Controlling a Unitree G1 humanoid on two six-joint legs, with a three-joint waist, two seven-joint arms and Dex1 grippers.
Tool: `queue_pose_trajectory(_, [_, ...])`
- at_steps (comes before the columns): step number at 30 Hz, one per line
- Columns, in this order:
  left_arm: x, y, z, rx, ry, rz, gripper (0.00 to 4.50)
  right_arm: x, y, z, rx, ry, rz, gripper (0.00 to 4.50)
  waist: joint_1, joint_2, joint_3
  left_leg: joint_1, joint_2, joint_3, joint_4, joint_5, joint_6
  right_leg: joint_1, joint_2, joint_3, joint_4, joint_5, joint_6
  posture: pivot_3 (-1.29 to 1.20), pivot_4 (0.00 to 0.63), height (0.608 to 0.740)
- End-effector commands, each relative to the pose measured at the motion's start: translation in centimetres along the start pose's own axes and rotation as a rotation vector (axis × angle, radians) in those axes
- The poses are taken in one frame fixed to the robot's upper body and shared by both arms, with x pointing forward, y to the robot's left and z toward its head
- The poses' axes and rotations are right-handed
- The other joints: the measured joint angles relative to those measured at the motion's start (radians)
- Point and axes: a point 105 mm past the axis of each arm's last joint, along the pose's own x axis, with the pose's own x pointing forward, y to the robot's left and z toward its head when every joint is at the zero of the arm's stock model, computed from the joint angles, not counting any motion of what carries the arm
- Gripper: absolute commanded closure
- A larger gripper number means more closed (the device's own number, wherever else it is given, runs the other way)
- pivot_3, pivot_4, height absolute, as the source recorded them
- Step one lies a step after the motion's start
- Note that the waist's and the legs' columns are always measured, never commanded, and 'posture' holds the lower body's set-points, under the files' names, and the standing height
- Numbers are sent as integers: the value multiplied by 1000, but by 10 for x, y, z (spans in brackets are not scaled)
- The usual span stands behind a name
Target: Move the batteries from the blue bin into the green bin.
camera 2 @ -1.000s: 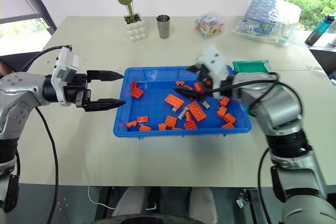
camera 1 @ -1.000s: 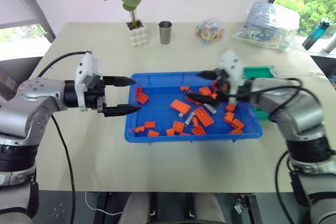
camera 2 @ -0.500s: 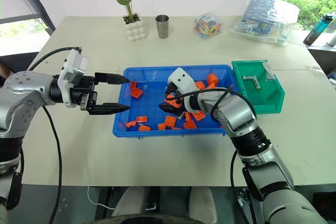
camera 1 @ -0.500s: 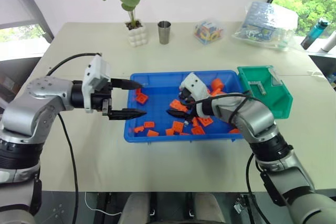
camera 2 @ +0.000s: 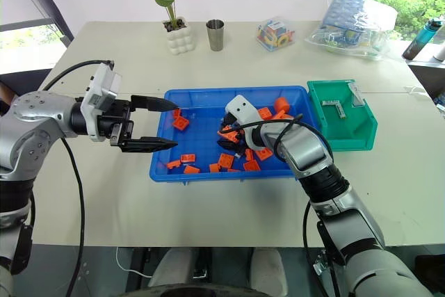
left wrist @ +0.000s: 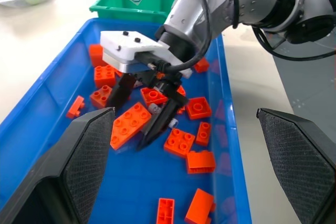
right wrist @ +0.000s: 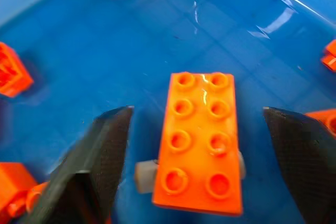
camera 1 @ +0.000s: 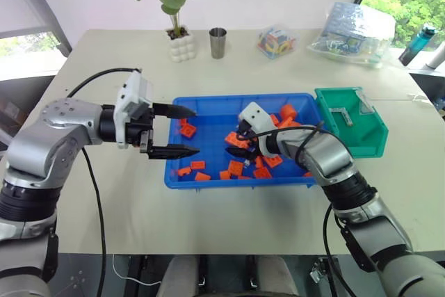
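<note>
Right gripper (left wrist: 149, 124) now lower — inside blue bin (camera 1: 208, 181) on table (camera 1: 104, 199)

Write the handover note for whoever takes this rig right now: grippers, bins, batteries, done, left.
Left gripper: open, empty, hovering at the left end of the blue bin.
Right gripper: down in the blue bin among the orange bricks, jaws partly open, astride a brick with a grey battery poking out under it; nothing gripped yet.
Green bin: on the table by the blue bin's right end, with two grey sticks inside, apparently batteries already moved.
Left: free the battery under the brick, carry it to the green bin, then check the blue bin for more.
</note>
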Motion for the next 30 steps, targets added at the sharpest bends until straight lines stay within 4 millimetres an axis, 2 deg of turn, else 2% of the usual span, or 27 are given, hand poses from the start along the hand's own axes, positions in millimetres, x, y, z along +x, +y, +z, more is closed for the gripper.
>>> queue_pose_trajectory(1, [-1, -4, 7, 40, -14, -7, 0, -3, 4, 19, -29, -68, 16, 2554, 0, 0, 0, 0, 0, 0, 0, 0, 0, 0, 0, 0, 0, 0, 0, 0, 150, 711])
queue_pose_trajectory(2, [-1, -4, 6, 41, -15, -7, 0, -3, 5, 21, -33, -72, 18, 3017, 0, 0, 0, 0, 0, 0, 0, 0, 0, 0, 0, 0, 0, 0, 0, 0, 150, 711])
queue_pose_trajectory(3, [0, -4, 6, 42, -15, -6, 0, -3, 5, 22, -37, -74, 21, 3257, 0, 0, 0, 0, 0, 0, 0, 0, 0, 0, 0, 0, 0, 0, 0, 0, 150, 711])
queue_pose_trajectory(7, [0, -4, 7, 41, -25, -4, 0, 2, 13, 33, -74, -110, 54, 3230, 0, 0, 0, 0, 0, 0, 0, 0, 0, 0, 0, 0, 0, 0, 0, 0, 150, 711])
queue_pose_trajectory(11, [1, -6, 6, 38, -30, -7, 0, 18, 31, 52, -129, -153, 110, 3230, -5, 0, 0, 0, 0, 0, 0, 0, 0, 0, 0, 0, 0, 0, 0, 0, 150, 711])
queue_pose_trajectory(15, [2, -7, 5, 40, -33, -5, 0, 32, 34, 57, -145, -157, 122, 3230, -3, 0, 0, 0, 0, 0, -1, 0, 0, -1, 1, 0, 1, 0, 0, 0, 150, 711])
queue_pose_trajectory(16, [3, -7, 6, 39, -34, -5, 0, 33, 35, 56, -155, -151, 129, 2430, 0, 0, 0, 0, 0, 0, -1, 0, 0, 0, 1, 0, 1, 0, 0, 0, 150, 711])
queue_pose_trajectory(18, [3, -8, 6, 38, -36, -5, 0, 31, 36, 56, -174, -146, 144, 1815, 3, -1, 0, 0, -2, -1, 0, 0, 0, 0, 0, 0, 1, 0, 0, 0, 150, 711])
queue_pose_trajectory(20, [3, -8, 6, 35, -37, -4, 0, 22, 33, 59, -211, -155, 155, 829, 3, -1, 1, 0, -3, -1, 0, 0, 0, 0, -1, 0, 1, 0, 0, 0, 150, 711])
queue_pose_trajectory(25, [5, -10, 6, 30, -36, -19, 0, -6, 16, 53, -254, -134, 162, 829, 0, -1, 1, 0, -3, -2, 0, 0, 0, 0, -1, 0, 1, 0, 0, 0, 150, 711])
queue_pose_trajectory(30, [8, -9, 6, 31, -41, -26, 0, -21, 11, 21, -262, -49, 185, 829, 0, -1, 1, 0, -3, -2, 0, 0, 0, 0, -1, 0, 0, 0, 0, 0, 150, 711])
